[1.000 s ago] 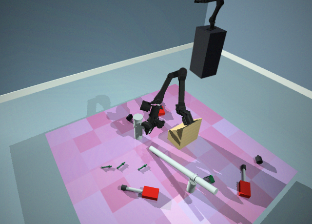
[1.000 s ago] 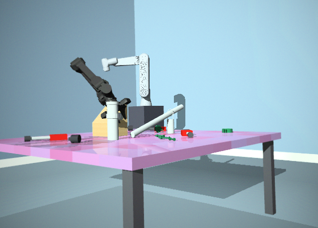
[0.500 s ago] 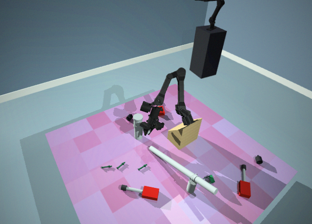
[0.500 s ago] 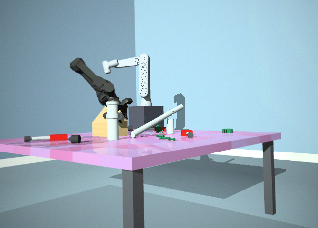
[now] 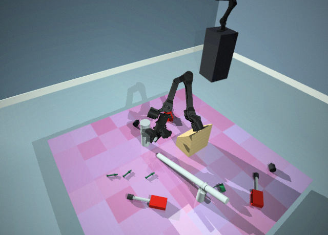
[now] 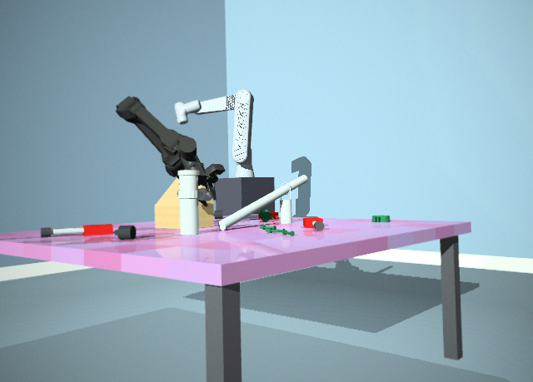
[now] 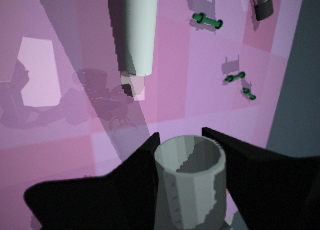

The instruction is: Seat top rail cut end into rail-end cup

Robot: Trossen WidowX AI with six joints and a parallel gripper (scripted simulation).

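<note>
The white rail (image 5: 185, 172) (image 6: 262, 205) (image 7: 140, 30) slopes down from the loop cap (image 5: 201, 189) on the small post (image 5: 200, 196) (image 6: 286, 212). Its low end is at or near the table, close to the big post (image 5: 145, 143) (image 6: 189, 220) and outside the cup. The brace band (image 6: 187, 194) sits on the upper part of the big post, a little below the post cap (image 5: 145, 122) (image 6: 188, 172). My gripper (image 7: 180, 134) is shut on the grey rail-end cup (image 7: 191, 195) (image 6: 204, 195) beside the post. The cup's open mouth shows empty in the wrist view.
A wooden block (image 5: 197, 142) (image 6: 166, 212) stands right beside the arm. Red-headed mallets (image 5: 158, 202) (image 5: 257, 198), green bolts (image 5: 149, 175) (image 7: 207, 21), a green clamp (image 5: 221, 188) and a black cylinder (image 5: 271, 167) lie on the table.
</note>
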